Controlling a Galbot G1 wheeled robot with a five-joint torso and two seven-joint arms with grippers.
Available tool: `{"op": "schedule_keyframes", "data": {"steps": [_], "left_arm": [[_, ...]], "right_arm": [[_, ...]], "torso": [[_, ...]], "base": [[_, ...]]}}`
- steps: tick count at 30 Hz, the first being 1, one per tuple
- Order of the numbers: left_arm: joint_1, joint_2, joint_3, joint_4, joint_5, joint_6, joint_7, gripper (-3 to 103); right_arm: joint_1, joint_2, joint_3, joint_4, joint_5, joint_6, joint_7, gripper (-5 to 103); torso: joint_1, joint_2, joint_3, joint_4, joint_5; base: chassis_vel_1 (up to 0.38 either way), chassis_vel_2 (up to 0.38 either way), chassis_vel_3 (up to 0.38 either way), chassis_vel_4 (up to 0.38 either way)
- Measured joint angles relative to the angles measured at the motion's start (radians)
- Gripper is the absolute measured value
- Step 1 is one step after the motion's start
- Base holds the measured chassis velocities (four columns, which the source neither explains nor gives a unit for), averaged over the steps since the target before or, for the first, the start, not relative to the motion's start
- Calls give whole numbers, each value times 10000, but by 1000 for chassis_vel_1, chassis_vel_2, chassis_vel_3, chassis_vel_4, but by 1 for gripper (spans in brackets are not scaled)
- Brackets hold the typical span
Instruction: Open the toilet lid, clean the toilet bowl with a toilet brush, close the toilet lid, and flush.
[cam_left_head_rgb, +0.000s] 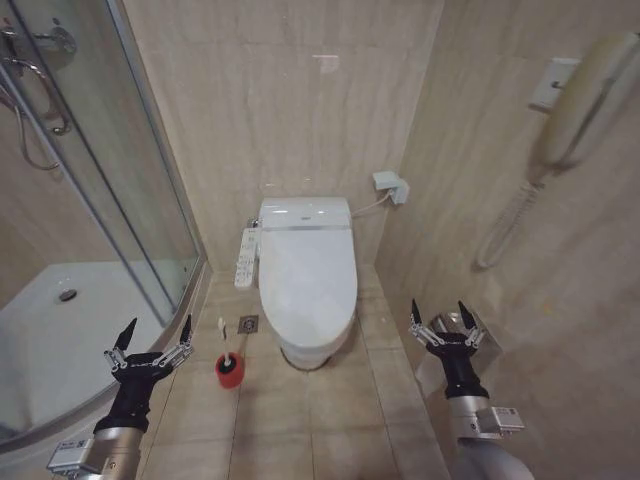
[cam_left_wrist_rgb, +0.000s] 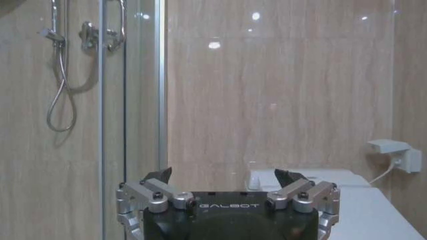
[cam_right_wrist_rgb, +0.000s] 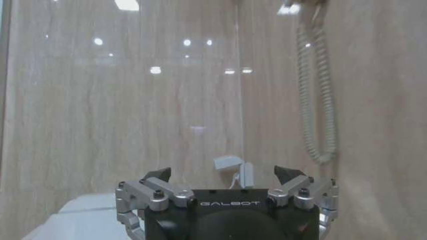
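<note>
Head view: the left gripper (cam_left_head_rgb: 152, 338) is held low beside the shower enclosure (cam_left_head_rgb: 100, 250), fingers spread wide, nothing gripped. The right gripper (cam_left_head_rgb: 446, 318) is raised near the right wall, equally wide open and empty. The toilet lid (cam_left_head_rgb: 307, 278) is seen closed over the toilet bowl (cam_left_head_rgb: 303, 355). The toilet brush (cam_left_head_rgb: 230, 368) is stood in its red holder on the floor, just left of the bowl. Open tiled floor is left between both arms.

Left wrist view: the left gripper (cam_left_wrist_rgb: 227, 179) is seen wide open, touching nothing; the lid (cam_left_wrist_rgb: 363, 210) lies ahead.

Right wrist view: the right gripper (cam_right_wrist_rgb: 227, 177) is seen wide open, empty, facing the wall.
</note>
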Motion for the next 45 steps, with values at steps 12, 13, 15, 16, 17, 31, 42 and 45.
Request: {"op": "schedule_keyframes", "data": {"steps": [12,13,15,16,17,31,42,45], "left_arm": [[-8,0,0,0,0,0,0,100],[-7,1,0,0,0,0,0,100],[-6,1,0,0,0,0,0,100],[-6,1,0,0,0,0,0,100],[-5,1,0,0,0,0,0,100],[0,0,-1,0,0,0,0,100],[-6,0,-1,0,0,0,0,100],[-6,0,0,0,0,0,0,100]], "right_arm": [[15,0,0,0,0,0,0,100],[15,0,-1,0,0,0,0,100],[15,0,0,0,0,0,-1,100],[14,0,0,0,0,0,-1,100],[13,0,0,0,0,0,-1,100],[1,0,0,0,0,0,0,100],[12,0,0,0,0,0,-1,100],[12,-1,0,0,0,0,0,100]], "torso": [[22,-10,10,4,-1],[20,-10,10,4,-1],[18,-9,9,5,-2],[17,-9,9,4,-2],[13,-9,7,3,-1],[2,-2,1,3,1],[19,-9,9,4,-2],[17,-9,9,2,0]], "base": [[-8,8,12,-19],[53,-12,-30,46],[67,-32,-30,70],[81,-123,-113,93],[113,-123,-135,105],[163,-169,-169,165],[-12,3,14,-9],[-18,13,8,-9]]}}
